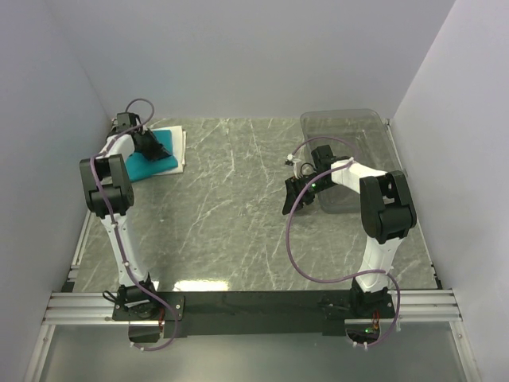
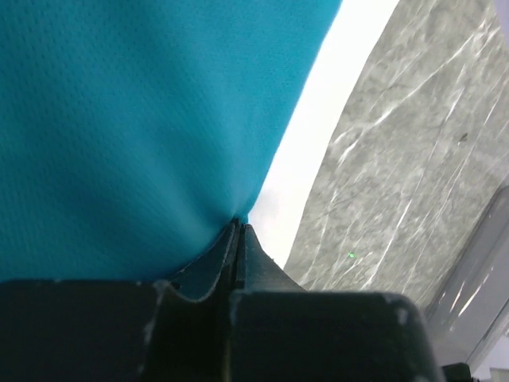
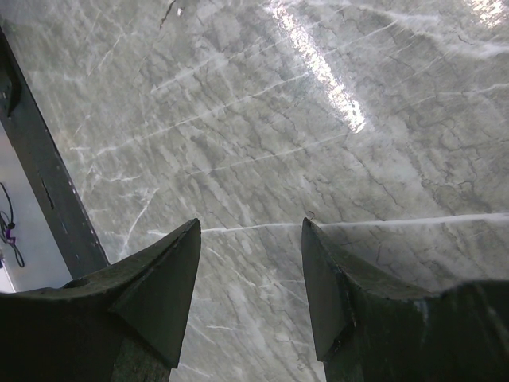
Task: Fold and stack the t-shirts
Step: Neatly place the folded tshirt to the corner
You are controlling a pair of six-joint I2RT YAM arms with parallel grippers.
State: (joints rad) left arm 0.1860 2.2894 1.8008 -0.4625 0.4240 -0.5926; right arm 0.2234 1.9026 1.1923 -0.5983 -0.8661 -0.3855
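Note:
The teal-blue t-shirt (image 1: 145, 168) lies folded on top of the white t-shirt (image 1: 180, 146) at the table's far left. My left gripper (image 1: 151, 148) is down on this stack. In the left wrist view its jaws are pressed together at the teal cloth (image 2: 143, 119), which puckers into their tips (image 2: 240, 227) at the shirt's edge. A strip of the white t-shirt (image 2: 318, 135) shows beside it. My right gripper (image 1: 289, 196) hangs open over bare table right of centre, and nothing is between its fingers (image 3: 250, 227).
A clear plastic bin (image 1: 350, 127) stands at the back right, behind the right arm; its wall (image 2: 477, 294) also shows in the left wrist view. The grey marble tabletop (image 3: 262, 103) lies under the right gripper. Walls close in on both sides.

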